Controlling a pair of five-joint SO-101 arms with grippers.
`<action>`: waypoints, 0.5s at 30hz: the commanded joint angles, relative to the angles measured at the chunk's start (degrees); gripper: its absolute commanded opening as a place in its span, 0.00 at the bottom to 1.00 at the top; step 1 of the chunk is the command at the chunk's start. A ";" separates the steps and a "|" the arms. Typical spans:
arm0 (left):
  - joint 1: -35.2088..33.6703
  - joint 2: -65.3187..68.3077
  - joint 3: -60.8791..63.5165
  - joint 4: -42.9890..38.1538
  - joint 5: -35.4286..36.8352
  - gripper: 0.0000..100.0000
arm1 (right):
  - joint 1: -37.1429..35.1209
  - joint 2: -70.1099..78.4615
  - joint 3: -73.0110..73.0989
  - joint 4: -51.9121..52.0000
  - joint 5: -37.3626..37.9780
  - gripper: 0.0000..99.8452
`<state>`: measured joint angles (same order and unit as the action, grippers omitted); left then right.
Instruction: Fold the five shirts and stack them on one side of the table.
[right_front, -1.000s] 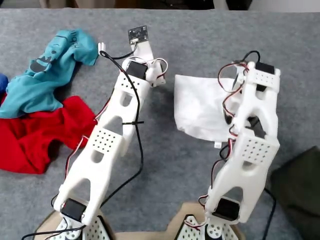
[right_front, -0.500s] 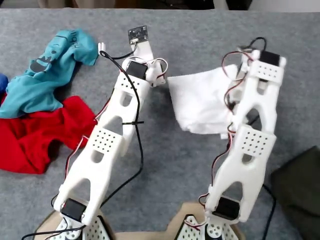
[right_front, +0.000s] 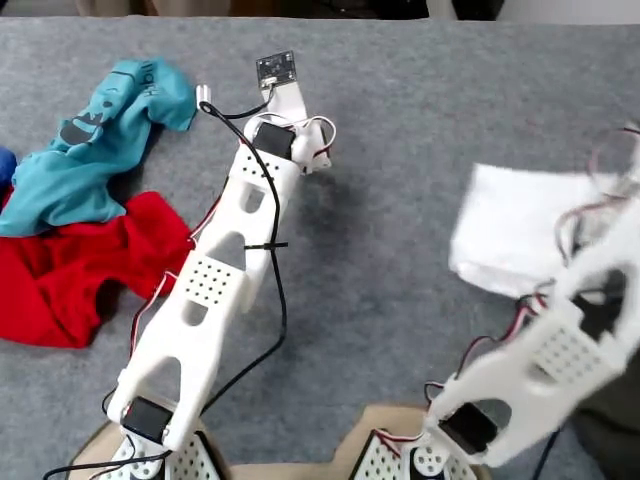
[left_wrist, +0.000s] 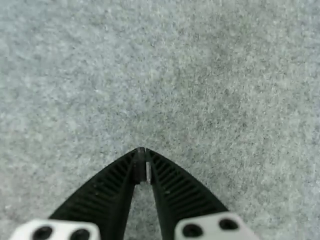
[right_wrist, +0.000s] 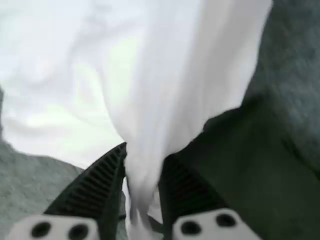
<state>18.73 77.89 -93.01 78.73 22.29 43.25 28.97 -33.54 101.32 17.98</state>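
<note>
This is looking like a robotics lab or a maker's bench rather than a home. A left arm (right_front: 215, 290) and a right arm (right_front: 545, 365), both of white plastic, are standing on a tan board (right_front: 345, 455) at the near edge of a table (right_front: 420, 90) that grey felt is covering. Their motors (right_front: 150, 418) and wires (right_front: 281, 300) are lying bare (no casing over them). A small circuit board (right_front: 276, 68) is sitting uncovered at the left arm's wrist. A teal shirt (right_front: 90, 150), a red shirt (right_front: 70, 270) and a white shirt (right_front: 520, 235) are sharing the felt with the arms.
</note>
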 joint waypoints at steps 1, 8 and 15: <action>-0.35 -0.92 -2.29 -0.44 0.26 0.02 | 8.22 -9.71 3.65 0.97 3.69 0.00; -0.35 -0.92 -2.29 -0.35 0.26 0.02 | 23.60 -16.84 6.29 1.05 10.90 0.00; -0.26 -0.92 -2.29 -0.35 0.26 0.02 | 37.41 -17.71 6.90 1.05 18.99 0.00</action>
<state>18.73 77.89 -93.01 78.73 22.29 75.60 15.16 -27.21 101.32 33.89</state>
